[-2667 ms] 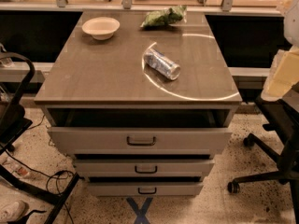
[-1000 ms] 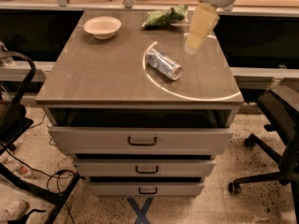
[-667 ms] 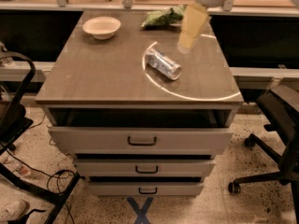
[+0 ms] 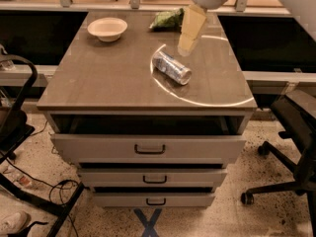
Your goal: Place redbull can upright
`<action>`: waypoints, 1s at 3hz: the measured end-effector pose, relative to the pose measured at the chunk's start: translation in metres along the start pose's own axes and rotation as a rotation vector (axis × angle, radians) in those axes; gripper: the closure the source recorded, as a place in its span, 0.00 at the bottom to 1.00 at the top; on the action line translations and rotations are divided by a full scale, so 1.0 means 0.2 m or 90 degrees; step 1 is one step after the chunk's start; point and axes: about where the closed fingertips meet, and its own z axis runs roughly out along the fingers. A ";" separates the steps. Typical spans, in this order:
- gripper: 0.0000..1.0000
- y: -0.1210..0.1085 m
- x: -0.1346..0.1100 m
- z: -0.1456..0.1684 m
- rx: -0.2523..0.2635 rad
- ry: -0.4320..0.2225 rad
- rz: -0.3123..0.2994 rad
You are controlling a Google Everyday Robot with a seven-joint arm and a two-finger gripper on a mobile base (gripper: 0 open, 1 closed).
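The redbull can [image 4: 171, 67], slim, silver and blue, lies on its side on the grey-brown table top [image 4: 108, 78], right of the middle, with its silver top facing the front right. My gripper [image 4: 187, 46], cream-coloured, hangs down from the top edge of the view. It is above the table, just behind and slightly right of the can, and is not touching it. It holds nothing that I can see.
A cream bowl [image 4: 107, 28] stands at the back left of the table. A green leafy bag [image 4: 167, 19] lies at the back, just left of the gripper. Drawers [image 4: 149, 148] are below the top. A black office chair [image 4: 296, 132] stands at the right, a black frame [image 4: 19, 127] at the left.
The gripper has come in from the right and moved left, ending close behind the can. The can, bowl and bag have not moved.
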 end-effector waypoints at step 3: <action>0.00 0.06 -0.47 0.50 -0.045 0.087 0.093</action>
